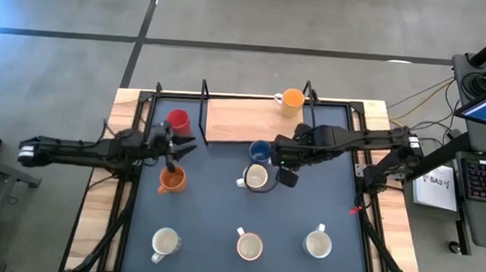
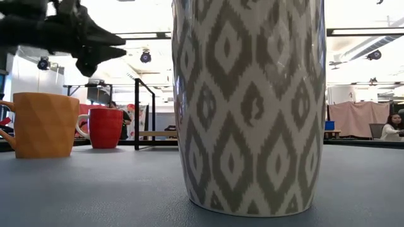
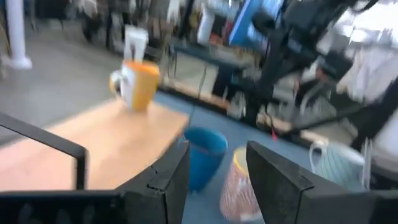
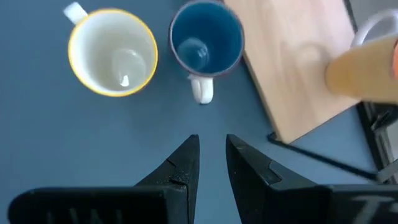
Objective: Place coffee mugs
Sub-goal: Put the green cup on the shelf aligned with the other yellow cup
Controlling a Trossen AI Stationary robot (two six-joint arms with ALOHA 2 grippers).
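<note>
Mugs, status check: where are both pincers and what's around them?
Left pincer open, empty, above orange mug, beside red mug. Right pincer empty, jaws narrowly apart, hovering near blue mug handle. Yellow-rimmed mug close beside.

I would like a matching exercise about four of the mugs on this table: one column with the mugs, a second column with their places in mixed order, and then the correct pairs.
Mugs:
1. red mug
2. blue mug
3. orange mug with white handle
4. all-orange mug

Places:
A. on the wooden board at the back
B. on the dark mat, just in front of the board's edge, beside a yellow-rimmed white mug
C. on the mat, back left corner
D. on the mat, nearer the front than the red mug, below the left gripper

Pairs: 1-C, 2-B, 3-A, 4-D
</note>
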